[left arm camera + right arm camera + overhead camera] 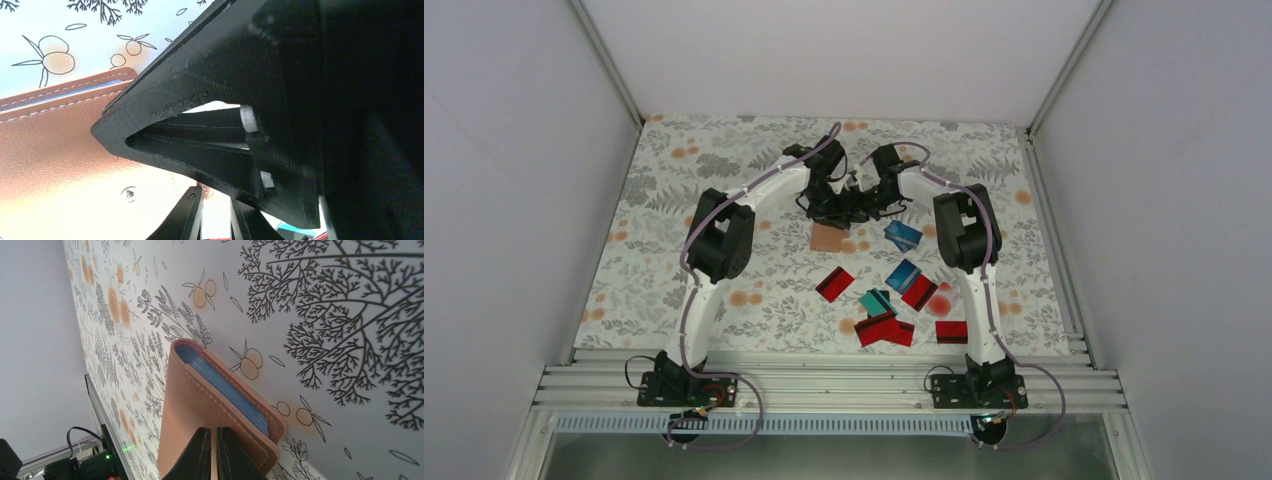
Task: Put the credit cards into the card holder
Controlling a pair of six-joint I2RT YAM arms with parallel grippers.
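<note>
Card holder (829, 238) lies flat on your floral surface (674, 250), blue edges showing in its slot. Left gripper (216, 220) sits at its edge, fingers slightly apart; you can't tell if they grasp. Right gripper (213, 457) has its fingers nearly clenched over the tan face. Loose credit cards (904, 274) are scattered to the right, nearer the bases.

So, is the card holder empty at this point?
No, it holds something: the card holder shows a blue edge inside its slot; how many cards, cannot tell.
</note>
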